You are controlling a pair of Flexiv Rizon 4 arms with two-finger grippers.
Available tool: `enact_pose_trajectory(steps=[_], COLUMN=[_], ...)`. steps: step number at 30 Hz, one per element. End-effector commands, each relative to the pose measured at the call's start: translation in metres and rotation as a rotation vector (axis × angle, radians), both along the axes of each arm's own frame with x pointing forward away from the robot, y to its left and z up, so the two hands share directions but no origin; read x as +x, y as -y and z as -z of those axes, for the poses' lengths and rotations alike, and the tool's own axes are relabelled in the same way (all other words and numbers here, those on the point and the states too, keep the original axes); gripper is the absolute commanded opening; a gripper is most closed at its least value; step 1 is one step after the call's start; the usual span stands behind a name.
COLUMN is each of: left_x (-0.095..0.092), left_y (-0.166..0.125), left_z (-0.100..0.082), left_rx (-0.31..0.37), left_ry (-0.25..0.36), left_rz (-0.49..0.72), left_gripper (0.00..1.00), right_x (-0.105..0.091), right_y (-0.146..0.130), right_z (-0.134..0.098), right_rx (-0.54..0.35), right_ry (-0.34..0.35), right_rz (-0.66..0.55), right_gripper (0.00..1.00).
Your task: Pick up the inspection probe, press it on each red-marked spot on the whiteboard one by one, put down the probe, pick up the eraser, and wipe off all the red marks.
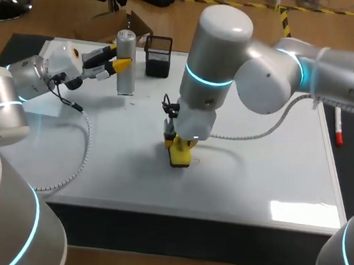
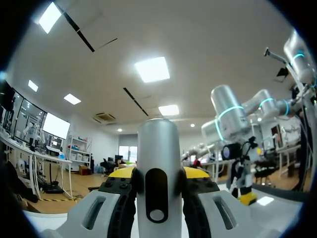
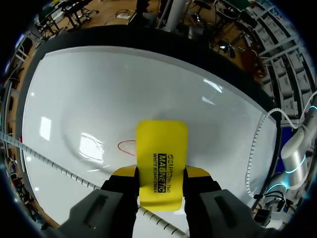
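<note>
From where I stand, the right pincer (image 3: 161, 174) pinches the flat yellow eraser (image 3: 162, 148) down at the glossy white whiteboard (image 1: 254, 177), just beside a red oval mark (image 3: 127, 145). If tilted, its pad could skim past. The left pincer (image 2: 158, 173) clamps the upright silver cylindrical probe (image 1: 126, 59) near the board's far left edge.

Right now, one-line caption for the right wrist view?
Right tool shut on the yellow eraser, its edge over a red mark on the whiteboard.
</note>
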State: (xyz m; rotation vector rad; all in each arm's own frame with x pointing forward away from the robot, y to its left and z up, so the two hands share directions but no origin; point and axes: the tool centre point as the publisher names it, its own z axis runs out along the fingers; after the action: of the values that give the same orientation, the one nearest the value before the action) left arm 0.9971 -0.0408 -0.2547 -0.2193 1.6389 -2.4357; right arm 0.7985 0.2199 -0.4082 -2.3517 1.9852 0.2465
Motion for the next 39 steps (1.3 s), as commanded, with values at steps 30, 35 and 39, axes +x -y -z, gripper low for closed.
enact_pose_trajectory(steps=[30,35,39], left_x=[0.000,0.000,0.000], left_y=[0.000,0.000,0.000], left_z=[-0.002,-0.002,-0.002], left_rx=[0.001,0.001,0.001], left_ry=[-0.001,-0.001,-0.001], left_rz=[-0.001,-0.001,-0.001], left_gripper=[0.00,0.00,0.00], right_x=[0.002,0.004,0.005], right_y=[0.035,0.043,0.049], right_z=[0.057,0.059,0.062], right_rx=[-0.070,-0.080,-0.090], right_ry=[-0.008,0.000,0.003], right_rz=[0.083,0.090,0.096], right_gripper=[0.00,0.00,0.00])
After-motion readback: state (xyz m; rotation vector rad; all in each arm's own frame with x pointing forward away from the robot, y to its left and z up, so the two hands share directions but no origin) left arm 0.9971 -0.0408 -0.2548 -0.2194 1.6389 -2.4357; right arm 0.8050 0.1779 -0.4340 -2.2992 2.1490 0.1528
